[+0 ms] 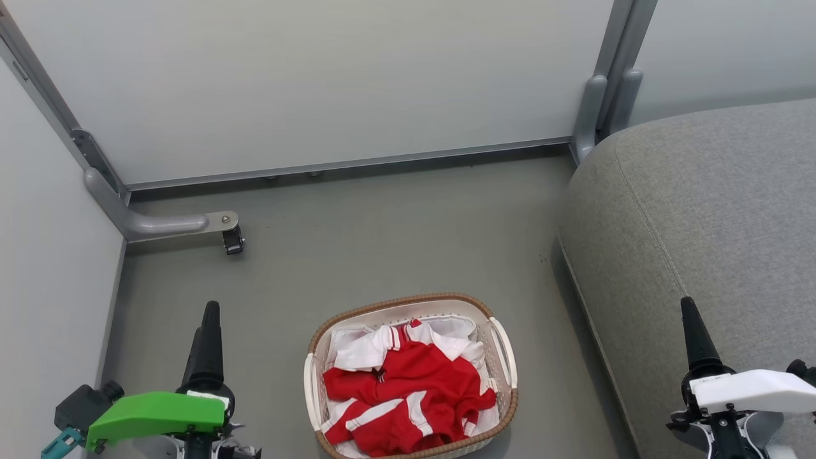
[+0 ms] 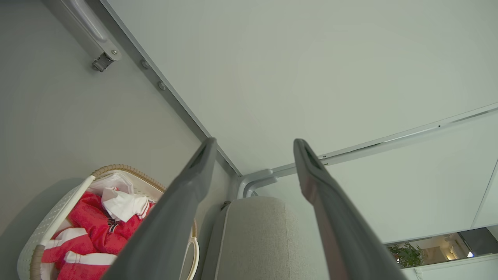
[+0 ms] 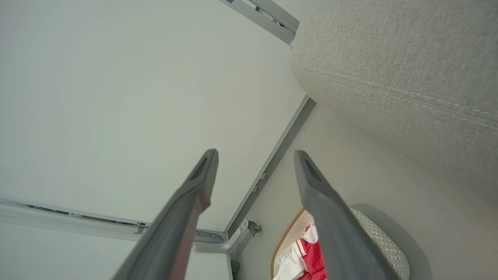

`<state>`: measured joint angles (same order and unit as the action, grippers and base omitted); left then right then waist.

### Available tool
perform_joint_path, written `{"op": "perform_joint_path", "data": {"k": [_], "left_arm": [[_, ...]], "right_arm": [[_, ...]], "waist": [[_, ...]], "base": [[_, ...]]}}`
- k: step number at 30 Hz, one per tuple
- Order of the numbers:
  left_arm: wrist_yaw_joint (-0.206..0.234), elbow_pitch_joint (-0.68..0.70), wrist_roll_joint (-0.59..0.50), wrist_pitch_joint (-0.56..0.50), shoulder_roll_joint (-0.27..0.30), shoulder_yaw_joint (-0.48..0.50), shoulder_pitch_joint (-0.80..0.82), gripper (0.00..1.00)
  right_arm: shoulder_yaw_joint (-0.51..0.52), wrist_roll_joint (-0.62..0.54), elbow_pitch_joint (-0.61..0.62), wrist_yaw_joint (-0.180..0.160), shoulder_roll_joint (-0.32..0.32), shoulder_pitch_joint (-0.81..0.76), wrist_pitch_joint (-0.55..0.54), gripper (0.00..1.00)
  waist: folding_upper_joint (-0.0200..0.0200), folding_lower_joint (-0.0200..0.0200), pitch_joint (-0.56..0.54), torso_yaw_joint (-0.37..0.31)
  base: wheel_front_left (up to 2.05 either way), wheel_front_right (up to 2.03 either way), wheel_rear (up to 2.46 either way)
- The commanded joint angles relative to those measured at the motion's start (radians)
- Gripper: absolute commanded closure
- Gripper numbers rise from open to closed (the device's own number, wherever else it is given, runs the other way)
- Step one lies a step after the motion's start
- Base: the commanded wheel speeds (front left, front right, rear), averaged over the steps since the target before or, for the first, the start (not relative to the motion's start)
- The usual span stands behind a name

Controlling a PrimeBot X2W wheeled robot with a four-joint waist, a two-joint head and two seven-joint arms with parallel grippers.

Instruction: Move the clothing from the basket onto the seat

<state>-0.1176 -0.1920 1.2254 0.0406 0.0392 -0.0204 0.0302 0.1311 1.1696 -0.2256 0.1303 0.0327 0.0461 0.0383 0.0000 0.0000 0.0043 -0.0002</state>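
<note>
left end effector [image 1: 210, 312] and right end effector [image 1: 687, 307] gape empty beside basket [image 1: 398, 303] of clothing [image 1: 414, 382] lying lengthwise toward seat [image 1: 701, 210]

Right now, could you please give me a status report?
Left gripper open, right gripper open, both empty. Clothing in basket; seat at right. Nothing seen between them.

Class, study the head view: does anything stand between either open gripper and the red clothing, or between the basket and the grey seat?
Nothing visible does. The clothing lies uncovered in the open-topped basket; bare floor alone separates the basket from the left gripper and from the seat, against which the right gripper shows.
</note>
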Motion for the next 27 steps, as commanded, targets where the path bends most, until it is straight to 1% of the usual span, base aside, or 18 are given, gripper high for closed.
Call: {"op": "perform_joint_path", "data": {"k": [1,8,17,27], "left_arm": [[0.009,0.021,-0.045,0.01,0.007,-0.005,0.001,0.0],[0.035,0.03,-0.173,0.034,0.007,-0.032,-0.008,0.0],[0.049,0.029,-0.359,0.063,0.008,-0.072,-0.02,0.0],[0.065,0.011,-0.523,0.092,0.009,-0.101,-0.032,0.0]], "right_arm": [[-0.003,-0.044,0.023,0.0,0.01,-0.002,0.012,0.0],[-0.026,-0.196,0.044,0.0,0.011,-0.011,0.036,0.0],[-0.064,-0.395,0.055,0.0,0.012,-0.023,0.065,0.0],[-0.084,-0.54,0.048,0.0,0.014,-0.028,0.093,0.0]], "waist": [[0.0,0.0,0.0,0.0],[0.0,0.0,0.001,0.0],[0.0,0.0,0.002,0.002],[0.0,0.0,0.004,0.001]], "base": [[0.0,0.0,0.0],[0.0,0.0,0.0],[0.0,0.0,0.0],[0.0,0.0,0.0]]}}
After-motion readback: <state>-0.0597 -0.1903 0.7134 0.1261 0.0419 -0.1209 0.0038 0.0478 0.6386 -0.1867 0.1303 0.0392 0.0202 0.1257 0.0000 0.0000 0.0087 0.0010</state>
